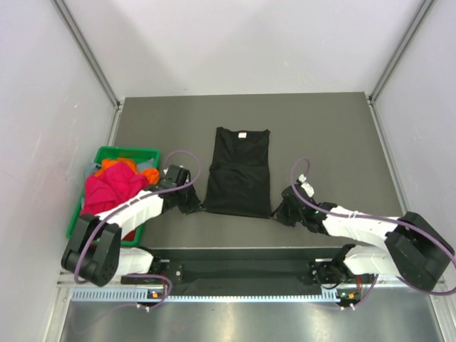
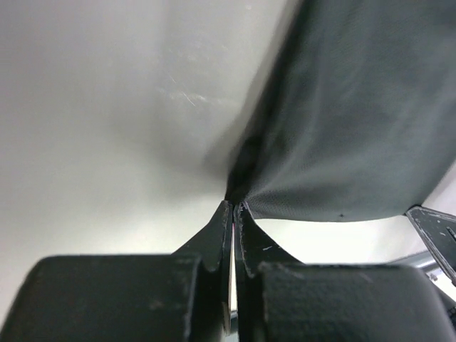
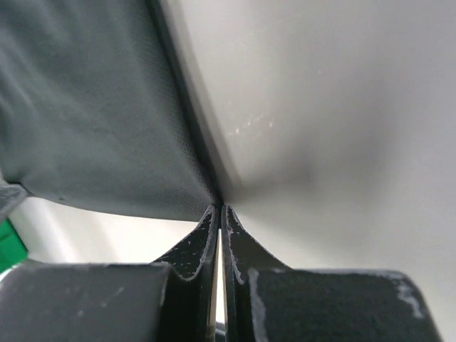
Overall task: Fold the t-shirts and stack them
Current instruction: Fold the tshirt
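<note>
A black t-shirt (image 1: 239, 173) lies flat in the middle of the table, sleeves folded in, its white neck label (image 1: 242, 133) at the far end. My left gripper (image 1: 198, 208) is shut on the shirt's near left hem corner; in the left wrist view the black t-shirt (image 2: 349, 121) rises from the pinched tips of my left gripper (image 2: 234, 203). My right gripper (image 1: 279, 212) is shut on the near right hem corner, where the black t-shirt (image 3: 92, 107) runs into my right gripper (image 3: 219, 207). Red, magenta and orange t-shirts (image 1: 112, 187) are heaped in a bin at the left.
The green plastic bin (image 1: 146, 152) stands at the table's left side beside my left arm. Grey walls close in the table on the left, right and far sides. A metal rail (image 1: 235, 292) runs along the near edge by the arm bases.
</note>
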{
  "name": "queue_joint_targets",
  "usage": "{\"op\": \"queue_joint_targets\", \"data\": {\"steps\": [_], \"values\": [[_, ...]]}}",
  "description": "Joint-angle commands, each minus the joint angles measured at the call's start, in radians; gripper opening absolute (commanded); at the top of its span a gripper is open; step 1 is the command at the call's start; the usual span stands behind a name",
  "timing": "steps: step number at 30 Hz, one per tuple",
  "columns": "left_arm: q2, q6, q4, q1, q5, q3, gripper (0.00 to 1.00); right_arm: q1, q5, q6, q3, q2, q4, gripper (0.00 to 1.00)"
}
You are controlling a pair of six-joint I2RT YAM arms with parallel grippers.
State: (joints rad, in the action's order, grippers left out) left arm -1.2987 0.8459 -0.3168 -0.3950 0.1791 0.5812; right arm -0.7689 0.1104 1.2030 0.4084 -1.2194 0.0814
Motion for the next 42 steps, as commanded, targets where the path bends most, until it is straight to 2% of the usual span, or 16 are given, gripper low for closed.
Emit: {"op": "queue_joint_targets", "data": {"steps": [1, 6, 10, 17, 21, 25, 28, 30, 35, 42], "values": [[0.088, -0.021, -0.06, -0.013, -0.046, 0.031, 0.0, -0.029, 0.081, -0.069, 0.021, 0.098, 0.133, 0.0], [0.173, -0.001, -0.113, -0.077, -0.043, 0.043, 0.0, -0.082, 0.089, -0.137, 0.013, 0.208, 0.161, 0.0], [0.24, 0.039, -0.174, -0.14, -0.062, 0.054, 0.0, -0.141, 0.124, -0.128, 0.041, 0.3, 0.265, 0.0], [0.364, 0.068, -0.344, -0.22, -0.142, 0.158, 0.0, -0.249, 0.207, -0.086, 0.089, 0.443, 0.435, 0.0], [0.346, 0.024, -0.366, -0.222, -0.133, 0.212, 0.0, -0.273, 0.221, -0.102, 0.125, 0.485, 0.454, 0.0], [0.291, -0.018, -0.349, -0.22, -0.17, 0.282, 0.0, -0.271, 0.279, -0.173, 0.199, 0.454, 0.475, 0.0], [0.224, -0.044, -0.326, -0.217, -0.225, 0.353, 0.0, -0.225, 0.305, -0.261, 0.259, 0.416, 0.472, 0.0], [0.148, -0.065, -0.327, -0.214, -0.236, 0.422, 0.0, -0.149, 0.273, -0.319, 0.289, 0.39, 0.456, 0.0], [-0.017, -0.105, -0.295, -0.185, -0.245, 0.554, 0.0, 0.075, 0.083, -0.505, 0.326, 0.279, 0.334, 0.0], [-0.223, -0.157, -0.274, -0.121, -0.274, 0.746, 0.0, 0.233, -0.057, -0.666, 0.476, 0.063, 0.242, 0.0]]}}
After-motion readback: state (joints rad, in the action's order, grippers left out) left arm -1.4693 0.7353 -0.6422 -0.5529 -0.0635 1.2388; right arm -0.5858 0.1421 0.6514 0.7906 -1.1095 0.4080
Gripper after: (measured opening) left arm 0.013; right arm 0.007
